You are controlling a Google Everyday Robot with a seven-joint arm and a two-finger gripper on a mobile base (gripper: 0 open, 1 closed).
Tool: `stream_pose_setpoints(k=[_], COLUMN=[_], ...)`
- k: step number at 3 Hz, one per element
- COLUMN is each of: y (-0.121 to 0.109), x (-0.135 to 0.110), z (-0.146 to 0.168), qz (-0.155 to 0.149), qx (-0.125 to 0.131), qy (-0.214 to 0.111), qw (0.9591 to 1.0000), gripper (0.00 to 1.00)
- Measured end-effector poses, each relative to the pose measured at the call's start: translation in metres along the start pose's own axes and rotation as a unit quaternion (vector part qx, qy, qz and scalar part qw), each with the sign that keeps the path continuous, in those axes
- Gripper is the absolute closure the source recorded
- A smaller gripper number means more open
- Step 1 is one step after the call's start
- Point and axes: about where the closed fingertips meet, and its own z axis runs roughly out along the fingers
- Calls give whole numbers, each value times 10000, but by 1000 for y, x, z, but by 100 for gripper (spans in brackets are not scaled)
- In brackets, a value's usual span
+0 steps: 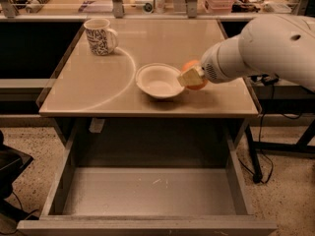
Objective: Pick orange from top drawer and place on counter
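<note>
The orange (196, 85) is in my gripper (193, 76), just right of the white bowl (158, 80) and low over the beige counter (197, 38). My white arm comes in from the right and hides most of the gripper; one beige finger (187, 77) shows across the front of the fruit. I cannot tell whether the orange touches the counter. The top drawer (147, 193) is pulled fully open below the counter, with its grey floor bare.
A patterned mug (100, 36) stands at the counter's back left. A cluttered shelf with metal posts (147, 4) runs along the back. A black object (10, 176) sits on the floor at left, and cables and a table leg (256, 156) at right.
</note>
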Motion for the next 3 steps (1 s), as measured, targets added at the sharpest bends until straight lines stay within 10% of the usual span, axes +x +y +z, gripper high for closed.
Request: stream_pose_setpoints(k=[2, 3], y=[-39, -39], x=[39, 39], z=[-5, -5], qz=[490, 490], qx=[302, 302], qy=[177, 177], qw=[9982, 9982], gripper=[100, 82])
